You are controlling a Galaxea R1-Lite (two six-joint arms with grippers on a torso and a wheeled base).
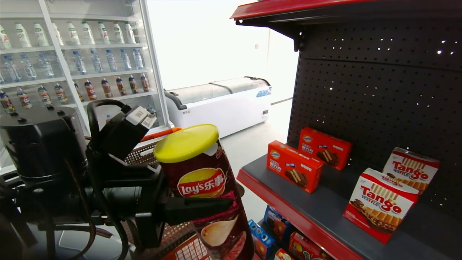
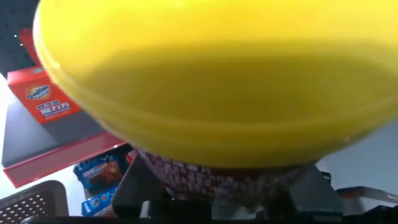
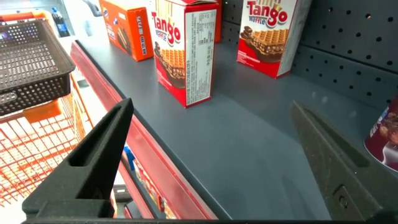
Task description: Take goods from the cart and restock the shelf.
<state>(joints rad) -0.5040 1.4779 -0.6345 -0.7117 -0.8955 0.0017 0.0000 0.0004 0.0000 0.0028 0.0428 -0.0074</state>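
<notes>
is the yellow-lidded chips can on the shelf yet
No, the chips can is clamped in the left gripper, in the air beside the shelf, not on it.

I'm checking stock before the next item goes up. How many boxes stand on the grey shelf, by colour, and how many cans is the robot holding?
orange-red boxes: 2
red-and-white boxes: 2
chip can, held in the left gripper: 1
Total: 5
</notes>
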